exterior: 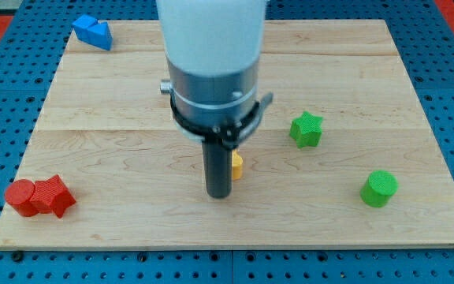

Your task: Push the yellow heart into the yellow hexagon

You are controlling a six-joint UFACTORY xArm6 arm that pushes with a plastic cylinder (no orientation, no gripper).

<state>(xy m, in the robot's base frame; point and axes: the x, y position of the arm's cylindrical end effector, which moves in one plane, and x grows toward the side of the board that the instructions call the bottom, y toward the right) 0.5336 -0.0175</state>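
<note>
My tip, a plain rod with no pincer to open or close, touches a yellow block mostly hidden behind it, so I cannot tell heart from hexagon or whether they have met.

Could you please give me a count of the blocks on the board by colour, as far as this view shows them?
Blue: 2, the blue cube and the blue triangle
Red: 2, the red cylinder and the red star, touching
Green: 2, the green star and the green cylinder
Yellow: 1 showing, the yellow block, mostly hidden behind my tip
Total: 7 visible
</note>
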